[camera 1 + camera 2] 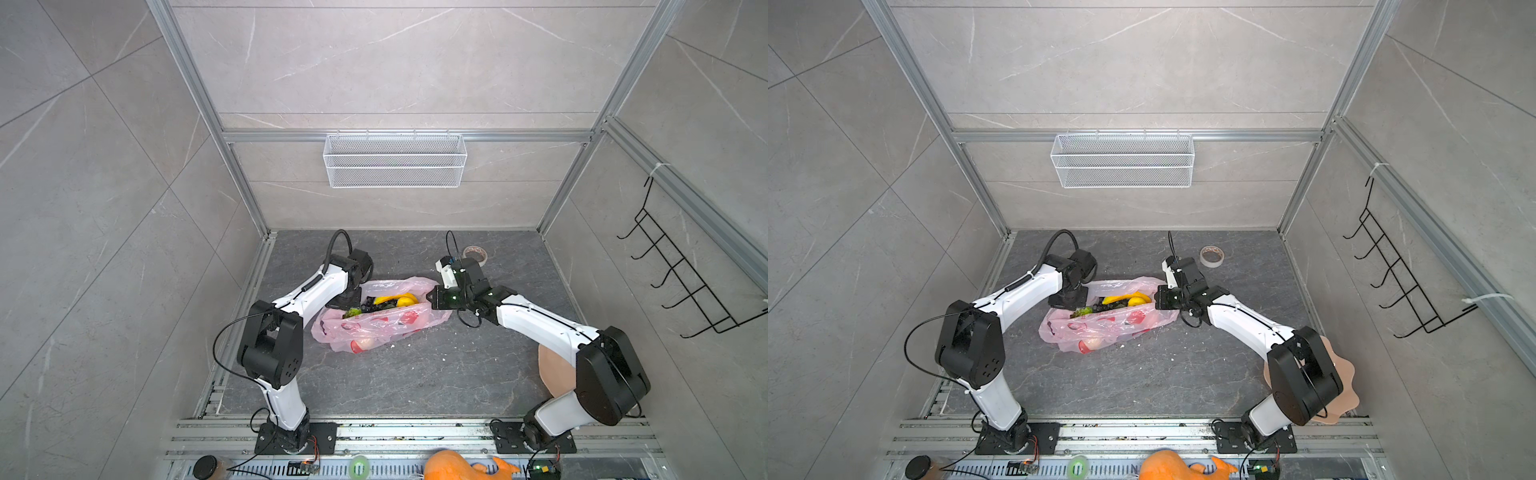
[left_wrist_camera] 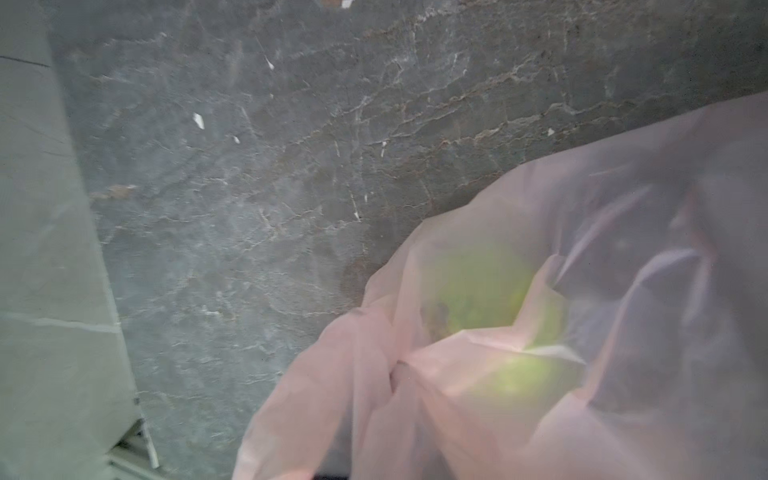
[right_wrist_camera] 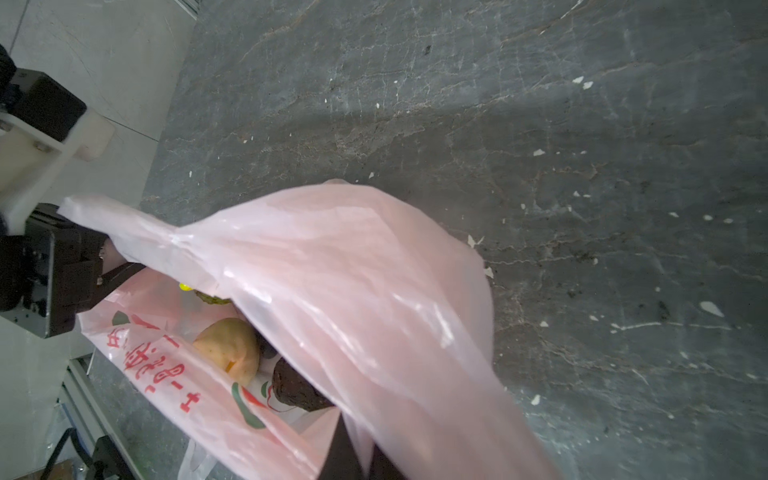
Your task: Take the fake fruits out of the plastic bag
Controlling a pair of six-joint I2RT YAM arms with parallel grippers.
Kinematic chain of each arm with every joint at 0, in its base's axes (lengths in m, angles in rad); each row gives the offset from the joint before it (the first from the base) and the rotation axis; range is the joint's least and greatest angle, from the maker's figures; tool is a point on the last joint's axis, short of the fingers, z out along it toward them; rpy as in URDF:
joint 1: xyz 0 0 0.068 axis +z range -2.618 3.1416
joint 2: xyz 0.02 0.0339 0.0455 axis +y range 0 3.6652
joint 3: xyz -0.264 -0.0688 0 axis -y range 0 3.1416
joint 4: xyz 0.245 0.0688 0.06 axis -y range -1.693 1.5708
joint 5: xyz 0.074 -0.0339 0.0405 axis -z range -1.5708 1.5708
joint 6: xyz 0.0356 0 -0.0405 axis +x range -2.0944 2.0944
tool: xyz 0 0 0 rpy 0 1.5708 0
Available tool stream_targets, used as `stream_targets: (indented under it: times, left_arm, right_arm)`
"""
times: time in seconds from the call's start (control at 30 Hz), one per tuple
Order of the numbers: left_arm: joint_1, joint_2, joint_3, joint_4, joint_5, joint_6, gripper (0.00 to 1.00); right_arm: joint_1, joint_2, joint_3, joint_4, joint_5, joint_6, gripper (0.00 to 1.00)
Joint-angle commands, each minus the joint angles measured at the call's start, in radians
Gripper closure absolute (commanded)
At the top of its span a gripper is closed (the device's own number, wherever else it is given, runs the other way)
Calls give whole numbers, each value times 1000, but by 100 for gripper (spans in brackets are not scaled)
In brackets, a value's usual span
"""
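Dark marbled tabletop (image 1: 415,374); translucent pink plastic bag (image 1: 374,326) of small plastic fake fruits (image 1: 395,300), ends clamped by left gripper (image 1: 347,300) and right gripper (image 1: 429,296).

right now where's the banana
In both top views the banana lies inside the open bag, mid-table, beside the dark grapes and nearer the right gripper.

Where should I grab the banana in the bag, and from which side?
Probably its middle, from straight above. The banana lies uppermost in the open mouth of the bag, its length running left to right in both top views, so a grip across its narrow width should fit. The film rises around the pile, so a sideways approach would likely snag it.
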Motion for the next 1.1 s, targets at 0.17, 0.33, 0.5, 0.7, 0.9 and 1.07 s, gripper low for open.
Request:
stream_targets:
  times: [0.17, 0.33, 0.5, 0.7, 0.9, 1.07]
  left_arm:
    - [325, -373, -294, 373, 502, -155, 100]
    - [409, -396, -361, 453, 611, -221, 100]
    - [410, -344, -307, 434, 627, -214, 100]
    - [410, -365, -158, 405, 580, -229, 100]
    - [410, -461, -164, 424, 536, -225, 100]
    - [408, -479, -344, 483, 607, -274, 100]
  right_arm:
    - [-144, -2, 57, -13, -100, -39, 100]
    - [-174, 29, 42, 52, -170, -7, 100]
    - [-143, 95, 119, 67, -178, 18, 100]
    - [-56, 164, 314, 4, -88, 8, 100]
    - [-53, 171, 310, 40, -61, 61, 100]
    - [-52, 225, 219, 88, -38, 95, 100]
